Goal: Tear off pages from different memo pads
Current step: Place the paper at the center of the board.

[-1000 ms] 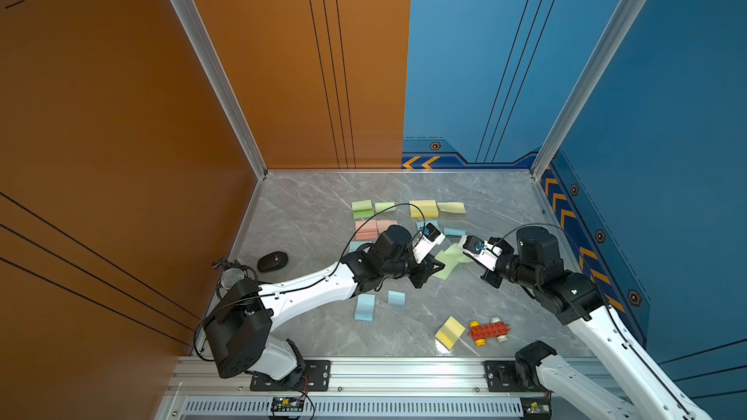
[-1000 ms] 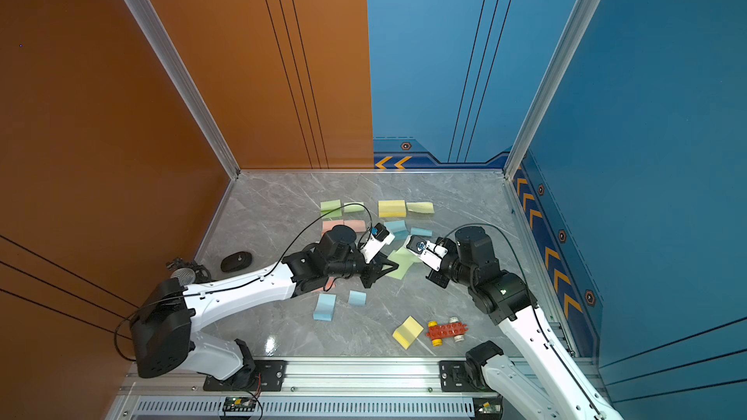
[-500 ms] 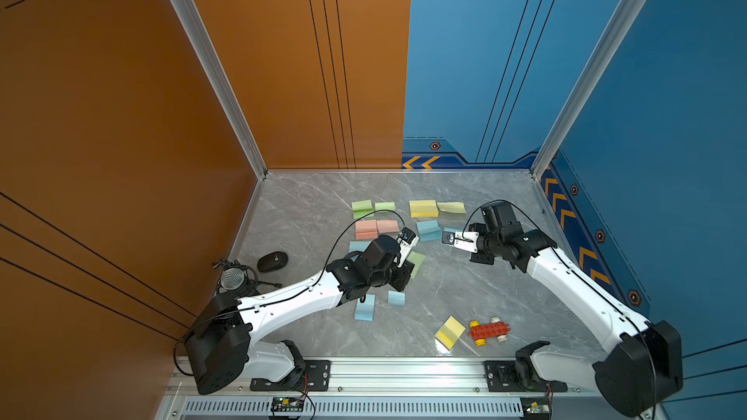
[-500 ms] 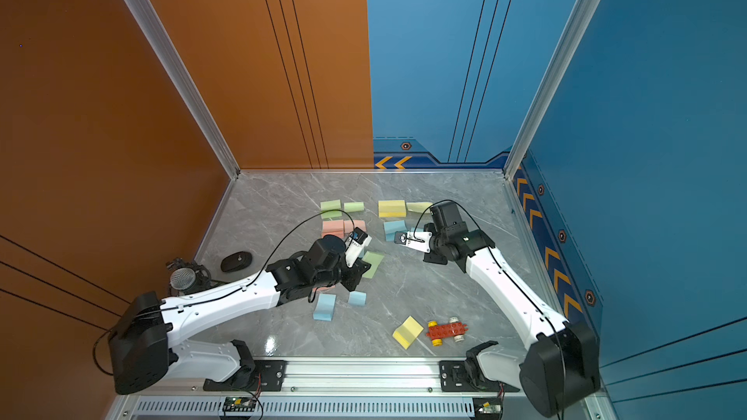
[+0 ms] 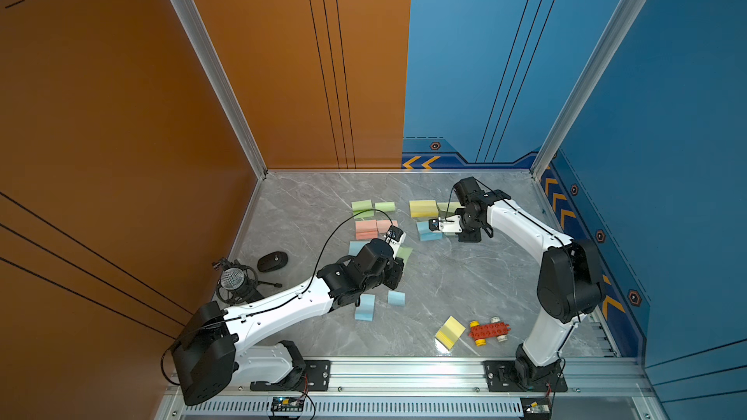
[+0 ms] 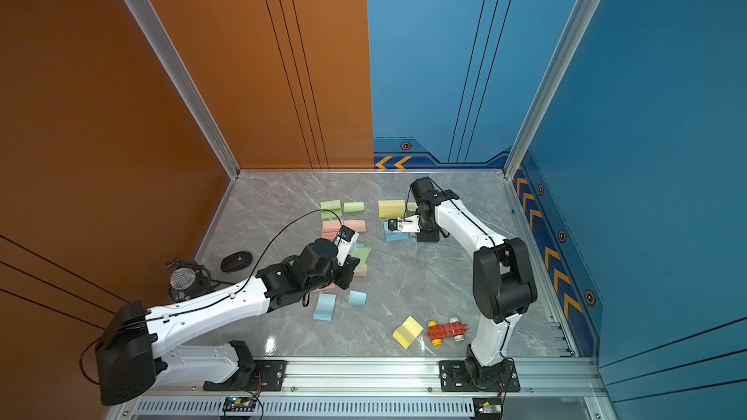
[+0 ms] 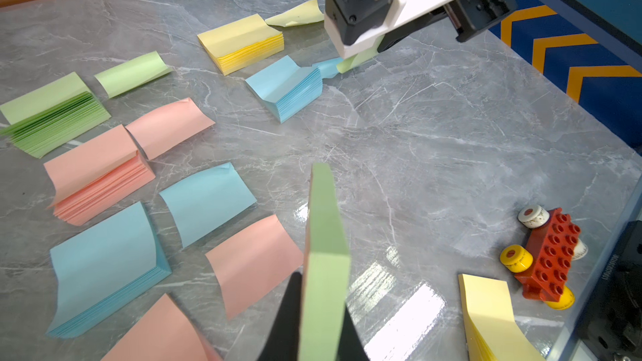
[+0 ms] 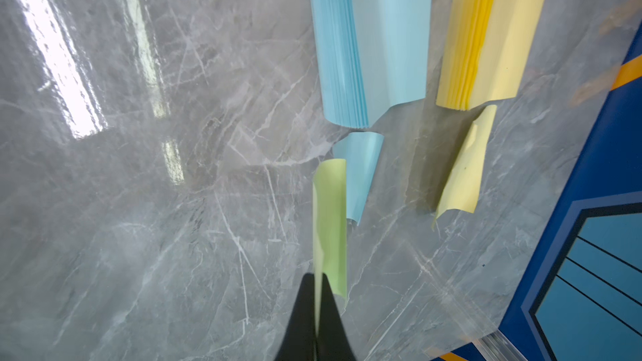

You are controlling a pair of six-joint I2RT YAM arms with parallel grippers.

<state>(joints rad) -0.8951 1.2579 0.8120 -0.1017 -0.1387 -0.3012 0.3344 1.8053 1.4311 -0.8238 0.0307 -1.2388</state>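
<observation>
The right claw (image 8: 314, 284) pinches a floppy-looking, surely featherlight green page (image 8: 330, 220) by its edge over the far-right tabletop (image 8: 139, 203), while the left claw (image 7: 319, 293) clamps the stiffer green memo pad (image 7: 324, 220) mid-tabletop.

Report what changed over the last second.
The grippers, together at mid-table a second ago, pulled apart. The right gripper carried the green page to the far side, near the blue memo pad. The left gripper drew leftward with the green memo pad. Both stayed shut. The yellow memo pad and red toy car did not move.
</observation>
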